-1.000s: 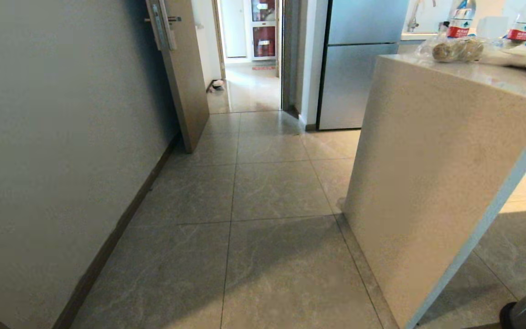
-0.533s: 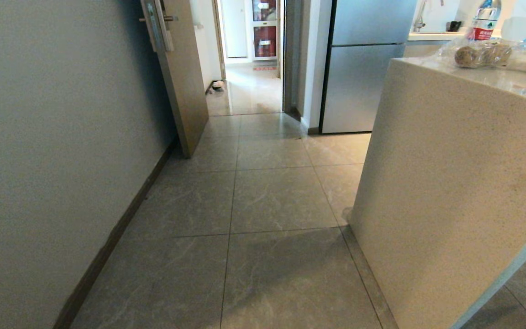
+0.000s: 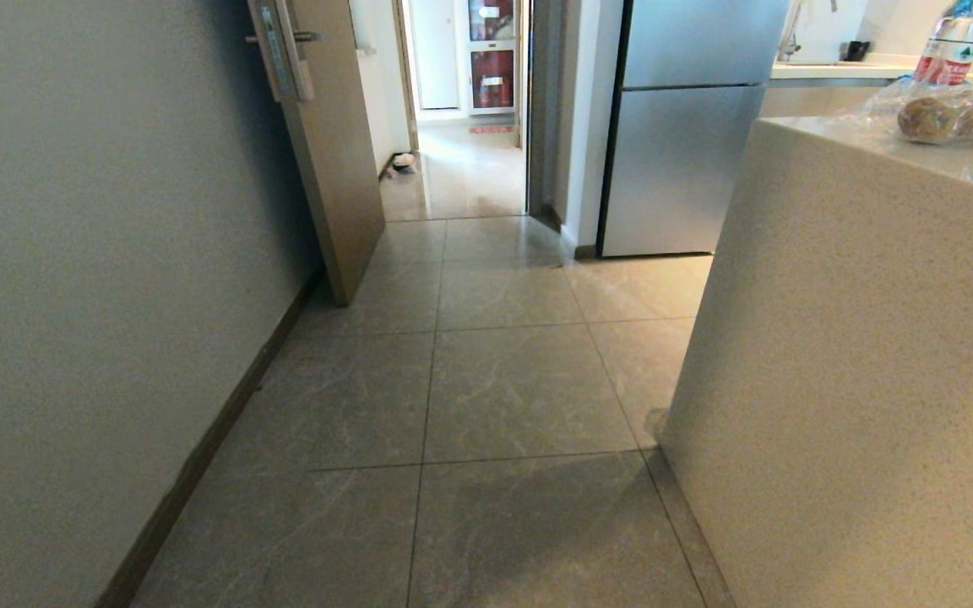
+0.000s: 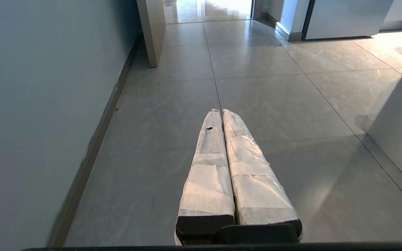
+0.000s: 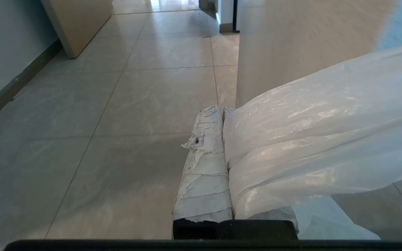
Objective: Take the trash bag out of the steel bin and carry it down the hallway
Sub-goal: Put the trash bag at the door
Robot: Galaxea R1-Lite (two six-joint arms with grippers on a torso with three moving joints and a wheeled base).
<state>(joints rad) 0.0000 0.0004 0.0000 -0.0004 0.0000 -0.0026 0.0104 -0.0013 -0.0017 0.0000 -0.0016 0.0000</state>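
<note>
The trash bag (image 5: 319,139), thin translucent white plastic, shows only in the right wrist view. It spills from between the taped fingers of my right gripper (image 5: 222,109), which is shut on it, and drapes over one finger. My left gripper (image 4: 221,111) is shut with nothing in it and hangs low over the grey tiles. The hallway floor (image 3: 520,388) runs ahead toward an open doorway (image 3: 465,169). Neither gripper is in the head view. The steel bin is out of view.
A tall beige stone counter (image 3: 858,380) stands close on the right, with a clear bag of brown lumps (image 3: 951,114) and a water bottle (image 3: 951,38) on top. A grey wall (image 3: 73,295) runs along the left. An open tan door (image 3: 334,143) and a steel fridge (image 3: 681,152) flank the doorway.
The whole head view has shifted: floor joints have slid toward me and the counter has slid right, so the camera has moved forward. A dark metal shape at the lower right has left the view.
</note>
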